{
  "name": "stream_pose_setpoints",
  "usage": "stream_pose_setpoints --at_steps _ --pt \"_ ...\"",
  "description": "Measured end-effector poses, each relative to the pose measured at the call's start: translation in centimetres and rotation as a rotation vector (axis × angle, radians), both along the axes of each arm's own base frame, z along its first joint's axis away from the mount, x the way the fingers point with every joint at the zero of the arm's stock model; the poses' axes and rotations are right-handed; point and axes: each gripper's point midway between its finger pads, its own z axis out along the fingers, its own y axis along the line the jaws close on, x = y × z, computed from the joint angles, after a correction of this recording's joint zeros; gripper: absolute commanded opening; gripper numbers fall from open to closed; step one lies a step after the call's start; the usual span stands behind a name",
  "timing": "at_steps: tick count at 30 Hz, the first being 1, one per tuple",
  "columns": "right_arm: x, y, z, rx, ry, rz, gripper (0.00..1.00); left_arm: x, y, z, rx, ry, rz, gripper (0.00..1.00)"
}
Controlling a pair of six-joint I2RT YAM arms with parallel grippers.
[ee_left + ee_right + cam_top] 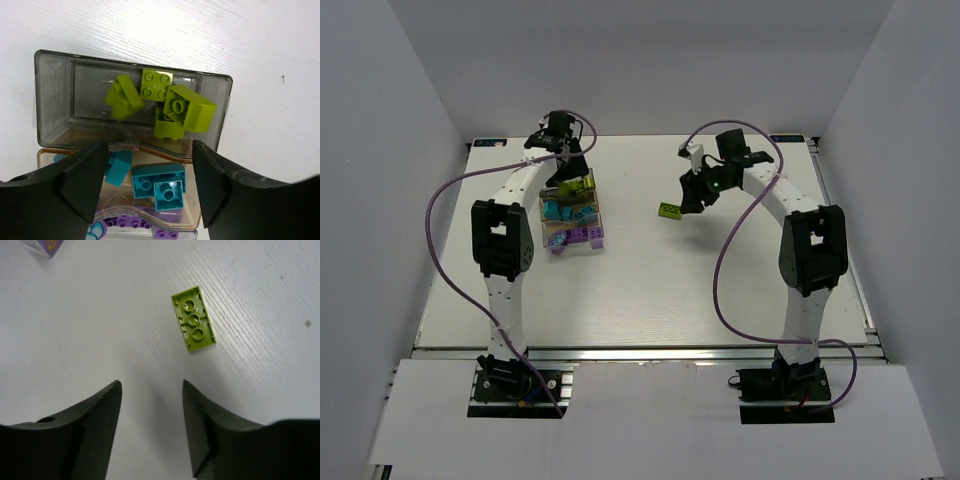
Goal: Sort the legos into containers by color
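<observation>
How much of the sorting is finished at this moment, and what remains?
Mostly done: the grey bin holds lime bricks, the middle bin cyan bricks, the third bin purple bricks. Nothing is in hand: the left gripper stands open above the bins, the right gripper open above the table. Left to do: one loose lime brick, lying upside down on the table.

purple legos (136,223): cut by bottom edge | lime brick (123,96): blurred | container corner (47,246): cut by top edge
</observation>
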Motion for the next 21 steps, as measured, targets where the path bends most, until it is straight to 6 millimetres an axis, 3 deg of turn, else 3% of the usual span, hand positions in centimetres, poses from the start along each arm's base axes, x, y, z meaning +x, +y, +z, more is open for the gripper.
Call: stream_pose_setpoints --at_steps 8,9,10,13,15,18,19,21 --pt "0.9 1.5 -0.2 -0.050 -0.093 0.124 0.73 -0.6 0.4 1.3 -0.019 -0.024 0.006 0.78" --pt "1.0 1.7 -0.2 -0.055 -0.112 0.149 0.75 -1.0 0.4 1.8 -0.027 -0.032 0.003 0.76" --pt "1.0 1.9 -0.2 -0.058 -0.131 0.173 0.76 -1.5 0.5 2.3 -0.035 -0.039 -0.001 0.68" --pt "1.2 2.1 -0.2 -0.074 -0.219 0.282 0.84 -4.4 0.6 4.1 -0.071 -0.064 -0.010 0.49" --pt "1.5 2.1 -0.3 -0.098 -0.295 0.360 0.86 -7.3 0.8 5.5 -0.107 -0.090 -0.016 0.48" --pt "2.1 2.0 -1.1 -0.161 -0.366 0.436 0.87 -11.2 0.8 7.4 -0.167 -0.153 -0.021 0.58" --pt "2.4 2.1 -1.7 -0.182 -0.375 0.452 0.86 -12.5 0.9 7.8 -0.183 -0.166 -0.018 0.66" --pt "3.4 2.7 -3.2 -0.231 -0.379 0.471 0.86 -14.6 1.0 8.6 -0.215 -0.200 -0.010 0.71"
